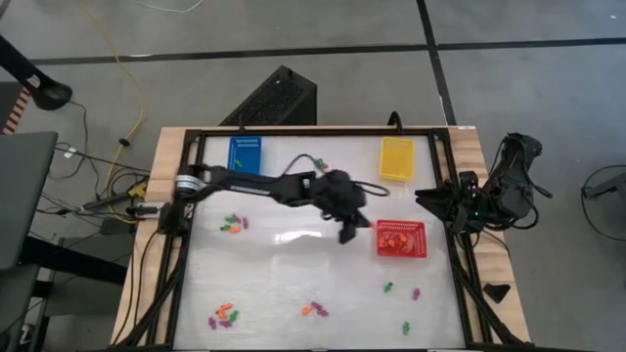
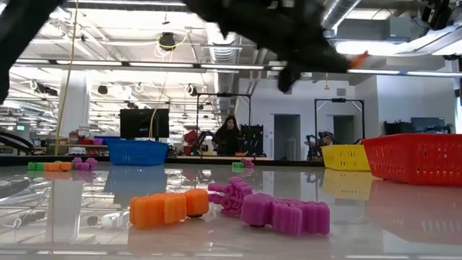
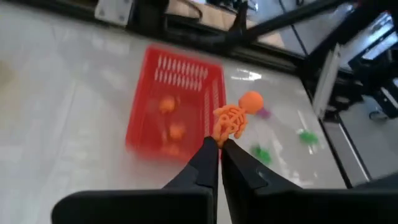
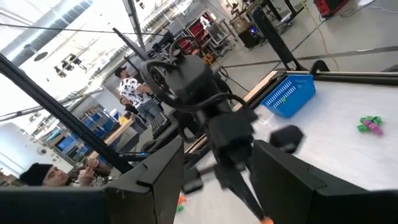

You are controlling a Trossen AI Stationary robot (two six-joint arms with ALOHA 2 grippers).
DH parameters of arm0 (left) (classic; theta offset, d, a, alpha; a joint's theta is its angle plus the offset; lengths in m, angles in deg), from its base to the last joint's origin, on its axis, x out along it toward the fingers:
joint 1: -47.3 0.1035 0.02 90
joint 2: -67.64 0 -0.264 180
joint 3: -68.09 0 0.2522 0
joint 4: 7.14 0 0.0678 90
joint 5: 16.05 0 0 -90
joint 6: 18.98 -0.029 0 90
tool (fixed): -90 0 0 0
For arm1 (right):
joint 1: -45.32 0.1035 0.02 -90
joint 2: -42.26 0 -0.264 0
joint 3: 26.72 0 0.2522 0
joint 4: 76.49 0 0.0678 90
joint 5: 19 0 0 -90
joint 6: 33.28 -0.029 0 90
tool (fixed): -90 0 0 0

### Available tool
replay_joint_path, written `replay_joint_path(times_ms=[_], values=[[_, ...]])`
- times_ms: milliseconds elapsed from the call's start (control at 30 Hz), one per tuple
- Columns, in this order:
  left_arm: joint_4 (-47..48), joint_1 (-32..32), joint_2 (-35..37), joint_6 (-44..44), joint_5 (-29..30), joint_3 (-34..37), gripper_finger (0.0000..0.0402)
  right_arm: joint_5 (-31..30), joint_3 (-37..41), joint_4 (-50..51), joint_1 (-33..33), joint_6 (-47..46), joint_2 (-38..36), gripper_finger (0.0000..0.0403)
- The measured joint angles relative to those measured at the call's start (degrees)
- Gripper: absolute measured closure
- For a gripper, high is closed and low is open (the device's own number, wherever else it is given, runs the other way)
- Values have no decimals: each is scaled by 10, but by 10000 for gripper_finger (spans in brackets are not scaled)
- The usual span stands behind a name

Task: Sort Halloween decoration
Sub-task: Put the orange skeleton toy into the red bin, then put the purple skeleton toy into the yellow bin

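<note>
My left gripper [image 3: 219, 147] hangs above the table's middle, just left of the red basket [image 1: 402, 239], shut on a small orange skeleton piece [image 3: 237, 116]. In the left wrist view the red basket [image 3: 174, 99] lies ahead with orange pieces inside. More tiny orange, green and purple pieces [image 1: 232, 225] lie scattered on the table, some near the near edge [image 2: 231, 206]. My right gripper [image 4: 211, 180] rests open at the table's right edge [image 1: 435, 198]. My left gripper pinches the orange skeleton by its lower end [image 3: 221, 134] between the two fingertips. The fingers point slanting down toward the table's right. The piece is lifted clear and sticks out past the fingertips, round head [image 3: 251, 100] farthest out.
A blue basket [image 1: 245, 154] stands at the far left, a yellow basket [image 1: 396, 157] at the far right. Green and purple pieces [image 3: 261, 152] lie near the red basket. A black frame borders the table. People show in the room behind.
</note>
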Motion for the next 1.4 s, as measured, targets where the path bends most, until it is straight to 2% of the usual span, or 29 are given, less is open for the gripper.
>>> replay_joint_path(times_ms=[167,233,300,433,800,967,1133,1400], values=[[166,0,-120,-43,8,-191,401,-1,0,-8,0,0,0,182],[205,0,-160,-53,11,-250,401,-3,0,-13,0,0,-3,182],[250,0,-188,-58,10,-292,401,-3,0,-13,0,-1,-3,182],[258,0,-220,-56,1,-338,401,0,0,-11,1,-1,-3,182],[252,-8,-226,-19,7,-350,401,10,0,-1,1,-1,-3,182],[229,-13,-226,-35,8,-350,394,10,0,5,1,-1,-3,182],[184,-13,-226,-9,-23,-350,349,10,0,4,1,-1,-3,182],[194,-12,-226,6,-2,-350,256,10,0,6,1,-1,-3,182]])
